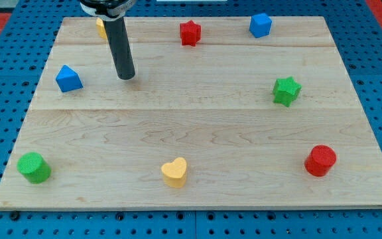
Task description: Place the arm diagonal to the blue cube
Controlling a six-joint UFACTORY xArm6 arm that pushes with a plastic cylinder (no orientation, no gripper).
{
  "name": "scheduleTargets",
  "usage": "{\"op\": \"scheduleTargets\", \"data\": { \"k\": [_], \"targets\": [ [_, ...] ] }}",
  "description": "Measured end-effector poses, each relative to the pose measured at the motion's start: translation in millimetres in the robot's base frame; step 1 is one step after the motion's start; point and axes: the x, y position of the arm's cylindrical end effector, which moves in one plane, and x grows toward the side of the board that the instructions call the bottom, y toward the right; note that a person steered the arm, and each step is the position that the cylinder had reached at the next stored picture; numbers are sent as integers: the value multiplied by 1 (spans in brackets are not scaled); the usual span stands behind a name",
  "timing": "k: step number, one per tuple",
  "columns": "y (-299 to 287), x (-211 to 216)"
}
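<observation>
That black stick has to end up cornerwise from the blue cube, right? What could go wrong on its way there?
My tip sits left of the view's centre, while the blue cube is at the top right edge of the board. Sliding straight over, I might clip the red star on the way. Arriving too close, I could nudge the cube off the edge. I might also mistake the nearer blue triangular block for it.

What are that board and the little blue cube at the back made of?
The board looks like pale, smooth wood: grain lines and plank seams show. The blue cube looks like matte plastic, uniformly coloured, though that is a guess.
</observation>
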Motion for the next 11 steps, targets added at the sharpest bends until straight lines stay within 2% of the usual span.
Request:
{"op": "scheduleTargets", "data": {
  "k": [1,3,8,9,10,11],
  "targets": [
    [0,0],
    [44,0],
    [51,0],
    [77,1],
    [127,1],
    [129,1]
  ]
}}
